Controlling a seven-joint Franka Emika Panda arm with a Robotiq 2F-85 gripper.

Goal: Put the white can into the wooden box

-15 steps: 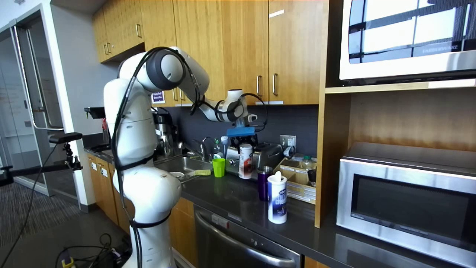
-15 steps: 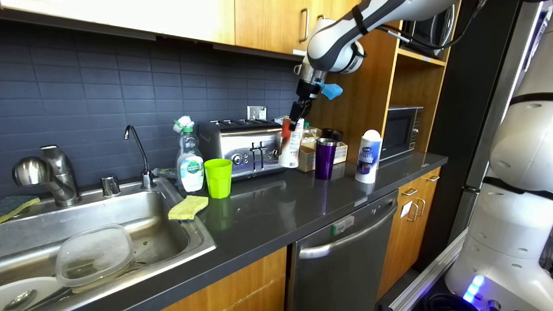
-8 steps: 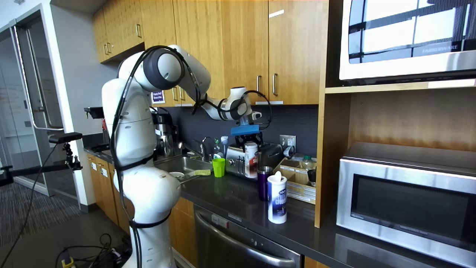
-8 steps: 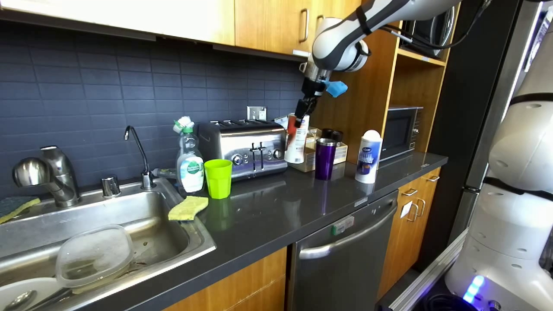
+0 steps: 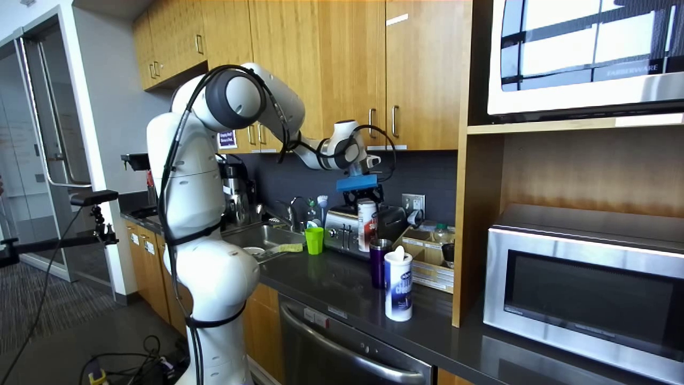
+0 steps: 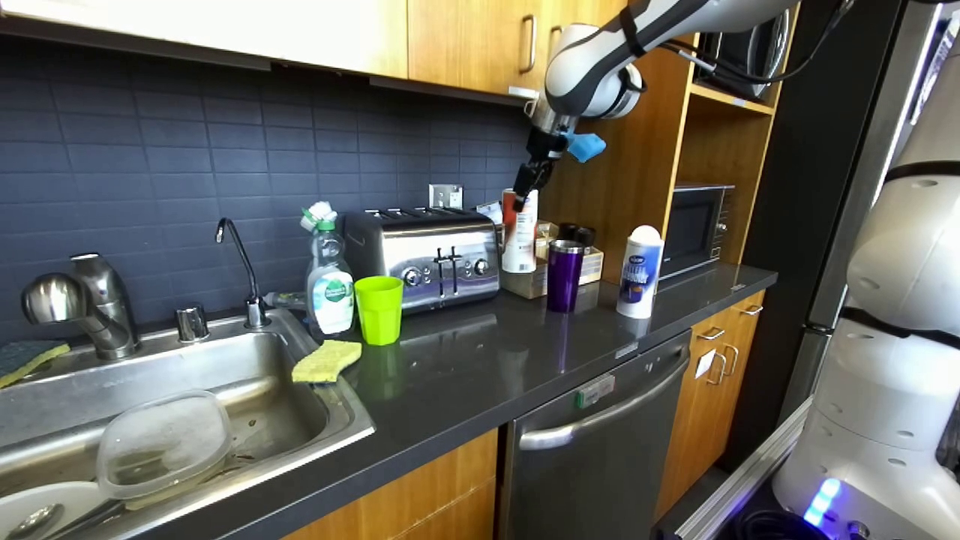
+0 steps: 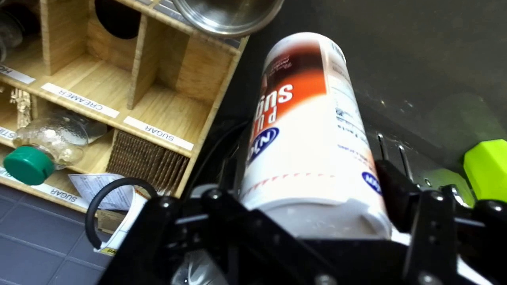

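In an exterior view, the end effector (image 5: 365,201) is clamped on the upper part of the white can (image 5: 367,225) and holds it nearly upright, off the counter (image 5: 326,280) and to the left of the wooden box (image 5: 434,274). A purple tumbler (image 5: 378,264) and a blue-and-white canister (image 5: 399,291) stand on the near side of the wooden box.

In an exterior view, a toaster (image 6: 431,255) stands to the left of the wooden box, with a green cup (image 6: 379,310) farther left of that box. The white can shows in front of the box's left end, its base above the counter.

In the wrist view, black fingers (image 7: 396,194) grip the white can from two sides, its red-orange label in sight. It hangs to the right of the wooden box, outside the end wall; a green-capped bottle (image 7: 49,144) sits in one of the box's compartments.
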